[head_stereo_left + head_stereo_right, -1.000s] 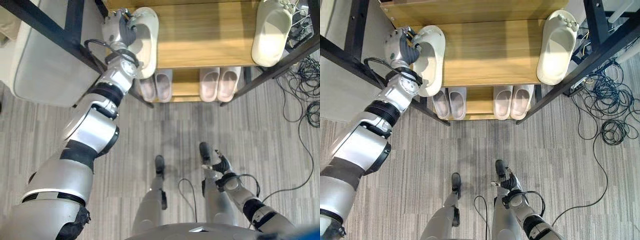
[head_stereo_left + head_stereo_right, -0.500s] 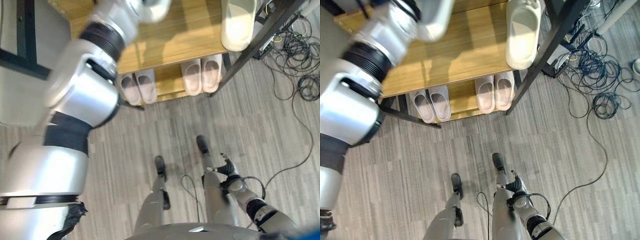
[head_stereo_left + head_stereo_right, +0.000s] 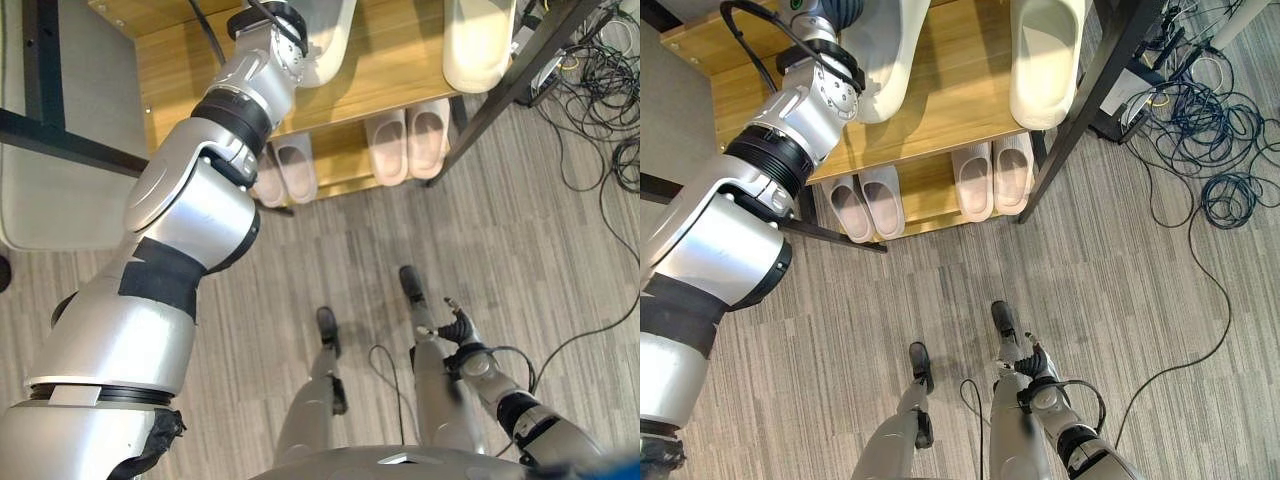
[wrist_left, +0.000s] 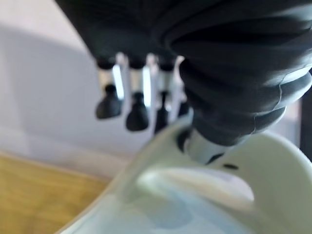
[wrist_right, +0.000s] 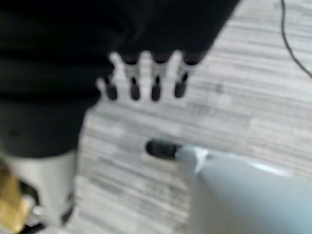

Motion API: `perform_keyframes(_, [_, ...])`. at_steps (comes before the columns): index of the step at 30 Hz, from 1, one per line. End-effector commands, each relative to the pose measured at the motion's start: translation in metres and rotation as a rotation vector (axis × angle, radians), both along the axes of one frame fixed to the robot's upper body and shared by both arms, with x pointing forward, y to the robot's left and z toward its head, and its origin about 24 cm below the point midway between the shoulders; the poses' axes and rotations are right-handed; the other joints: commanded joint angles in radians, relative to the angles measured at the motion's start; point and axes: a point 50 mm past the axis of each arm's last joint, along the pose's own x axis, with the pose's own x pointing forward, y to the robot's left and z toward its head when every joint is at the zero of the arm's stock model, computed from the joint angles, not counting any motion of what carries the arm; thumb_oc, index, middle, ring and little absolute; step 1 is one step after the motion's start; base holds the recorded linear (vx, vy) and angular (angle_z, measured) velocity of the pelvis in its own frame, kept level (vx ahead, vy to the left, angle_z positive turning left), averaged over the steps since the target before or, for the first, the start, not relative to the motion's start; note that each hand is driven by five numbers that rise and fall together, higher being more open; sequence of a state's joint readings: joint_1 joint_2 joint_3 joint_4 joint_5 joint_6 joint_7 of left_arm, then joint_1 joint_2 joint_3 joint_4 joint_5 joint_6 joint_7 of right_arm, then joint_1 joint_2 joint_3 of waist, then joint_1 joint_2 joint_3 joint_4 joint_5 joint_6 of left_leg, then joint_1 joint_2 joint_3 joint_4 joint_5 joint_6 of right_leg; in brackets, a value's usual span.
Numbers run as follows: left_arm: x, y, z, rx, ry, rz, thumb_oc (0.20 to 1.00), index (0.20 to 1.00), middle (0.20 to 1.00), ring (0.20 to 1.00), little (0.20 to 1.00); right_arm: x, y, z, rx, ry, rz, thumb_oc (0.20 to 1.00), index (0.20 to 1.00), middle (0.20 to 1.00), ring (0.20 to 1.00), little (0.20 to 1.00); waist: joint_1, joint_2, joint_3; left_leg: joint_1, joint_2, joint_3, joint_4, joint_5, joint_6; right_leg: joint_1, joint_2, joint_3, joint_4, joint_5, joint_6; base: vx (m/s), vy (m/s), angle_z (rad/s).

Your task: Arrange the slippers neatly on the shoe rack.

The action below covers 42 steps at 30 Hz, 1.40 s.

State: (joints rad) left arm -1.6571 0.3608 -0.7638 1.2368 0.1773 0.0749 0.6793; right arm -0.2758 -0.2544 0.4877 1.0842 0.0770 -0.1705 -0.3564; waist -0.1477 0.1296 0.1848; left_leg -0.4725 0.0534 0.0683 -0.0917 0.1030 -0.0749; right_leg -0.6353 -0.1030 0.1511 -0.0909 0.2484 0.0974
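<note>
The shoe rack [image 3: 940, 110] has warm honey-coloured wooden shelves in a black metal frame. On the upper shelf lies one cream slipper [image 3: 1045, 55], and the left hand holds another above it, both off-white with a faint greenish tint. On the lower shelf stand two pairs of pale pink slippers [image 3: 992, 180], their insoles a shade rosier. The floor [image 3: 1140, 300] is grey, streaked with lighter and darker plank lines. The left hand [image 4: 146, 97] has silver fingers [image 4: 118, 80] with black tips.

No legible text or labels anywhere
</note>
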Motion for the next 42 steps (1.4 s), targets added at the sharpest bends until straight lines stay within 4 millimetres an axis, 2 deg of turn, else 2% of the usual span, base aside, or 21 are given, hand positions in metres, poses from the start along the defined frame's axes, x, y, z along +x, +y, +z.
perform_keyframes(1, [-0.012, 0.016, 0.038, -0.087, -0.097, 0.039, 0.200, 0.200, 0.200, 0.200, 0.200, 0.014, -0.009, 0.012, -0.019, -0.063, 0.002, 1.000, 1.000, 1.000, 1.000, 1.000, -0.004, 0.019, 0.066, -0.005, -0.031, -0.101, 0.004, -0.061, -0.001, 0.107, -0.037, -0.138, 0.048, -0.178, 0.047, 0.00, 0.000, 0.00])
perform_keyframes(6, [-0.010, 0.011, 0.030, -0.108, -0.106, 0.012, 0.200, 0.200, 0.200, 0.200, 0.200, 0.008, -0.008, 0.008, -0.016, -0.050, 0.010, 1.000, 1.000, 1.000, 1.000, 1.000, -0.005, 0.021, 0.068, 0.007, -0.026, -0.097, 0.004, -0.061, -0.003, 0.117, -0.035, -0.143, 0.055, -0.184, 0.046, 0.00, 0.000, 0.00])
perform_keyframes(7, [-0.008, 0.004, 0.020, -0.096, -0.100, -0.001, 0.200, 0.200, 0.200, 0.200, 0.200, 0.004, -0.008, 0.006, -0.016, -0.040, 0.007, 1.000, 1.000, 1.000, 1.000, 1.000, -0.002, 0.021, 0.065, 0.020, -0.025, -0.098, 0.004, -0.064, -0.003, 0.129, -0.034, -0.146, 0.061, -0.192, 0.046, 0.00, 0.000, 0.00])
perform_keyframes(11, [-0.003, 0.004, 0.003, -0.108, -0.052, -0.009, 0.200, 0.200, 0.200, 0.200, 0.200, 0.005, -0.012, 0.006, -0.023, -0.029, -0.001, 1.000, 1.000, 1.000, 1.000, 1.000, 0.004, 0.025, 0.058, 0.035, -0.026, -0.099, 0.004, -0.067, -0.004, 0.148, -0.038, -0.149, 0.064, -0.198, 0.047, 0.00, 0.000, 0.00])
perform_keyframes(13, [0.003, 0.002, -0.020, -0.117, 0.007, -0.018, 0.200, 0.200, 0.200, 0.200, 0.200, 0.002, -0.010, 0.003, -0.018, -0.009, 0.002, 1.000, 1.000, 1.000, 1.000, 1.000, 0.011, 0.035, 0.048, 0.056, -0.028, -0.097, 0.004, -0.069, -0.003, 0.167, -0.040, -0.151, 0.072, -0.207, 0.047, -0.02, 0.009, 0.04])
perform_keyframes(17, [0.008, -0.006, -0.051, -0.100, 0.084, -0.032, 0.200, 0.200, 0.200, 0.200, 0.200, 0.003, -0.018, 0.003, -0.029, 0.007, -0.026, 1.000, 1.000, 1.000, 1.000, 1.000, 0.021, 0.051, 0.041, 0.076, -0.035, -0.103, 0.004, -0.065, -0.001, 0.187, -0.051, -0.156, 0.088, -0.220, 0.046, -0.06, 0.008, 0.14])
perform_keyframes(20, [0.011, -0.008, -0.060, -0.101, 0.127, -0.019, 0.200, 0.200, 0.200, 0.200, 0.200, 0.001, -0.021, 0.001, -0.042, 0.031, -0.029, 1.000, 1.000, 1.000, 1.000, 1.000, 0.023, 0.064, 0.023, 0.063, -0.039, -0.112, 0.004, -0.055, -0.003, 0.175, -0.048, -0.158, 0.102, -0.222, 0.038, -0.06, -0.038, 0.15])
perform_keyframes(23, [0.012, -0.008, -0.064, -0.133, 0.157, -0.016, 0.200, 0.200, 0.200, 0.200, 0.200, -0.001, -0.021, -0.001, -0.049, 0.047, -0.031, 1.000, 1.000, 1.000, 1.000, 1.000, 0.018, 0.071, 0.014, 0.053, -0.036, -0.113, 0.004, -0.049, -0.004, 0.152, -0.041, -0.143, 0.114, -0.222, 0.033, -0.01, -0.022, 0.01])
perform_keyframes(28, [0.013, -0.007, -0.061, -0.131, 0.161, 0.018, 0.200, 0.200, 0.200, 0.200, 0.200, 0.007, -0.022, 0.004, -0.055, 0.027, -0.034, 1.000, 1.000, 1.000, 1.000, 1.000, 0.010, 0.069, 0.014, 0.026, -0.026, -0.100, 0.004, -0.034, -0.011, 0.120, -0.030, -0.127, 0.108, -0.213, 0.032, -0.01, -0.032, -0.05])
perform_keyframes(33, [0.010, -0.013, -0.046, -0.123, 0.127, 0.001, 0.200, 0.200, 0.200, 0.200, 0.200, 0.009, -0.022, 0.004, -0.058, 0.029, -0.040, 1.000, 1.000, 1.000, 1.000, 1.000, 0.000, 0.069, 0.018, 0.005, -0.013, -0.094, 0.004, -0.030, -0.017, 0.088, -0.016, -0.115, 0.114, -0.211, 0.028, 0.02, -0.049, -0.05])
perform_keyframes(42, [0.009, -0.006, -0.032, -0.177, 0.117, 0.006, 0.200, 0.200, 0.200, 0.200, 0.200, 0.016, -0.018, 0.008, -0.057, 0.003, -0.037, 1.000, 1.000, 1.000, 1.000, 1.000, -0.010, 0.069, 0.027, -0.020, 0.001, -0.086, 0.004, -0.022, -0.026, 0.054, -0.001, -0.108, 0.116, -0.207, 0.024, 0.04, -0.039, -0.08])
